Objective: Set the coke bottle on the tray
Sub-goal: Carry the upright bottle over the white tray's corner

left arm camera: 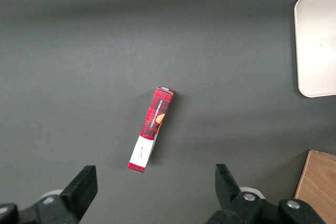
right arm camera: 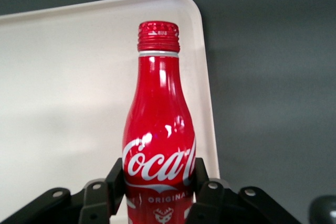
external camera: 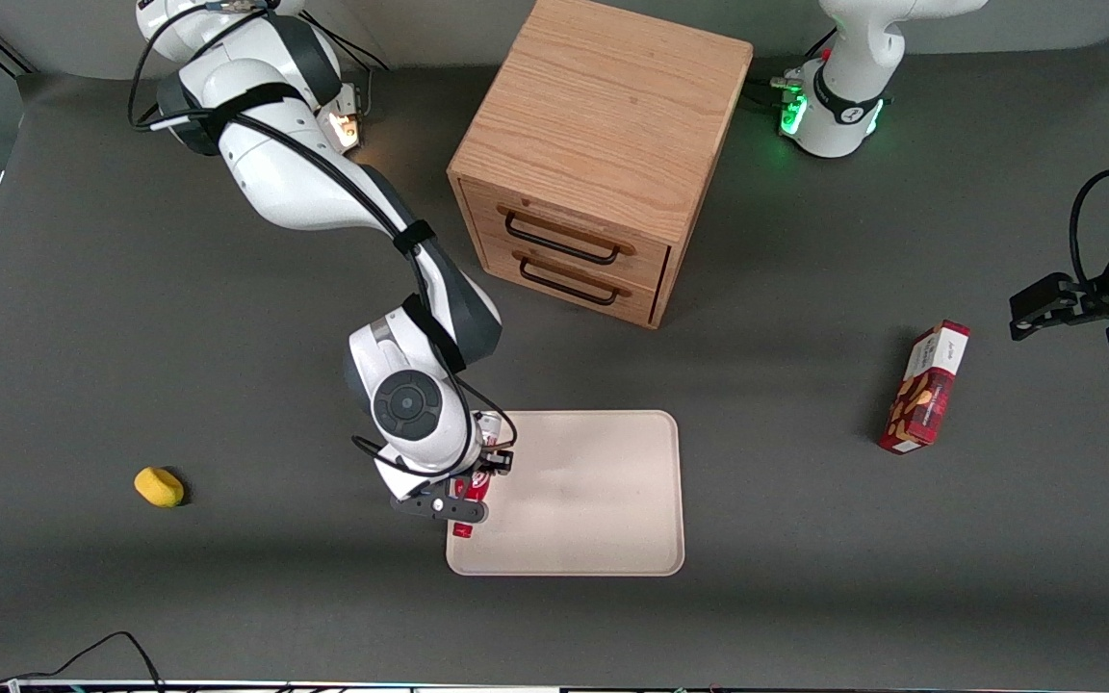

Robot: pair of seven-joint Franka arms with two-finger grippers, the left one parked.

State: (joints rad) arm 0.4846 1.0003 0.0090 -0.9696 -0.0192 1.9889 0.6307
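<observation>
— Jaws of the gripper (right arm camera: 158, 192) are clamped on the lower body of the coke bottle (right arm camera: 158, 129), one finger on each side of the label. So where's the bottle relative to the tray (external camera: 603, 500)?

— Over the tray's edge toward the working arm's end of the desk (external camera: 131, 308), near the tray corner closest to the front camera. In the wrist view the bottle lies along that rim, cap pointing at a rounded corner. It's hanging above the tray floor, not touching it.

— What worries you?

— The margin. If the jaws let go here, the bottle could land on the raised rim and roll off onto the desk, being round and smooth. If it's released lying down, it may also roll across the flat tray.

— And the grip?

— It's low on the body, so the neck end may tip down on release. Moving farther toward the tray's middle before opening looks safer.
</observation>
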